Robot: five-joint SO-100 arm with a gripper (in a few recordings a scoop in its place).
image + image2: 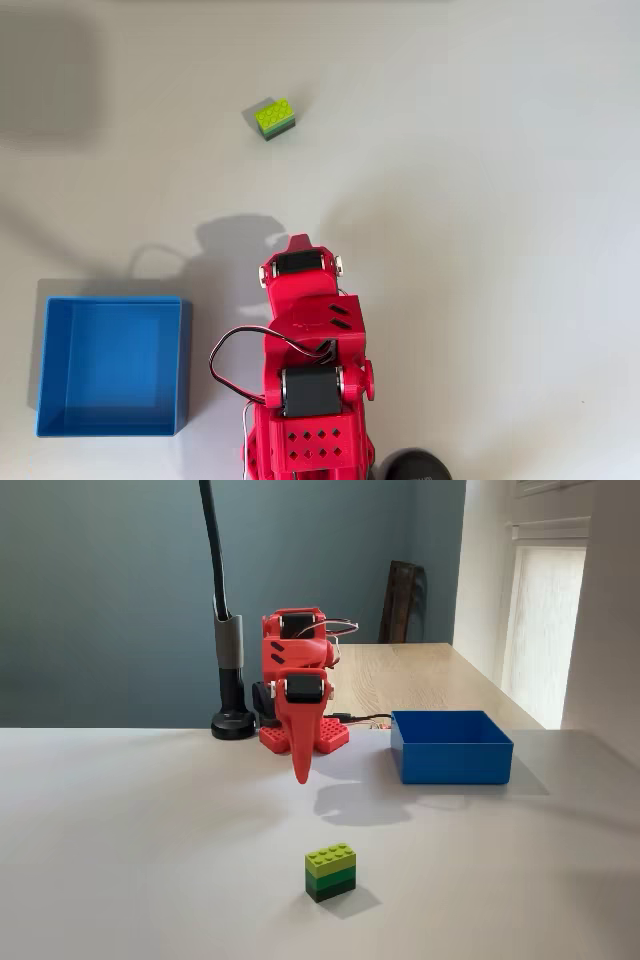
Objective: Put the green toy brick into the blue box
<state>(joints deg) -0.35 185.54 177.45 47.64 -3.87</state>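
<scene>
A: What takes up the most room?

B: The white table [120, 840]. It spreads across both views, with a wooden table [420, 675] behind it in the fixed view.

A: And after that?

B: The red arm [310, 370]. Its base sits at the bottom edge of the overhead view, and it is folded up over itself. In the fixed view the gripper [301, 770] hangs point-down above the table, touching nothing. The two fingers look pressed together into one tip with nothing between them.

A: Where is the blue box [110, 365]?

B: Just beside the arm's base: left of it in the overhead view, right of it in the fixed view [450, 745]. It sits flat on the table, and its floor is bare blue.

A: And the green toy brick [273, 119]?

B: It stands alone on the table, well apart from both box and gripper. The overhead view shows it near the top, turned at an angle. In the fixed view [331, 871] it is close to the camera, studs up, lime on top with darker layers below.

A: Anything else?

B: A black lamp stand [232, 680] stands next to the arm's base.
</scene>
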